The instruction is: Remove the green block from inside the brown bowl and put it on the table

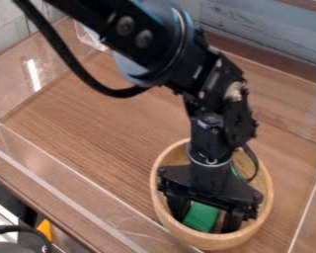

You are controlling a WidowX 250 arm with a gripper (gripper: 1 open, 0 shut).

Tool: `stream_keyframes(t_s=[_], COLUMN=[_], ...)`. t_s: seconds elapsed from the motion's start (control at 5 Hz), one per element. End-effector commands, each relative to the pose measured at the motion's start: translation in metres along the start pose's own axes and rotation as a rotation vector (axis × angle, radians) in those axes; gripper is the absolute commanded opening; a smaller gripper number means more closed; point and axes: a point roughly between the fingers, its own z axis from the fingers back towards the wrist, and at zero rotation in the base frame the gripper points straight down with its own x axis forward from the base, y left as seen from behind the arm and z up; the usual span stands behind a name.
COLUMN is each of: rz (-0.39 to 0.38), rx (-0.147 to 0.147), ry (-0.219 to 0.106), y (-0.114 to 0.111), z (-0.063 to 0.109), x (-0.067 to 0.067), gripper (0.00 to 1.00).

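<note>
The brown bowl [170,226], light tan wood with a thick rim, sits near the front right of the table [108,138]. Inside it lies the green block [197,213], of which the bright green top shows plainly between the black gripper's fingers. My gripper [213,212] points straight down into the bowl, open, with its fingers low and spread to either side of the block. I cannot see whether the fingers touch the block. Part of the block is hidden by the gripper body.
Low clear plastic walls [68,203] edge the table along the front and left. The black arm [147,49] reaches in from the back left over the tabletop. A pale wall [273,25] stands at the back.
</note>
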Motion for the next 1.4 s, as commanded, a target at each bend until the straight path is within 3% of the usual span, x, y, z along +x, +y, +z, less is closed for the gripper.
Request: stream_keyframes(t_s=[0.0, 0.4, 0.8, 1.2], rz=[-0.022, -0.033, -0.055, -0.074], rx=[-0.013, -0.026, -0.039, -0.044], ry=[-0.004, 0.000, -0.013, -0.012], y=[-0.014, -0.013, -0.012, -0.003], z=[0.014, 0.035, 0.040, 0.049], x=[-0.004, 0.006, 0.016, 0.014], gripper=[0.00, 0.00, 0.00, 0.00])
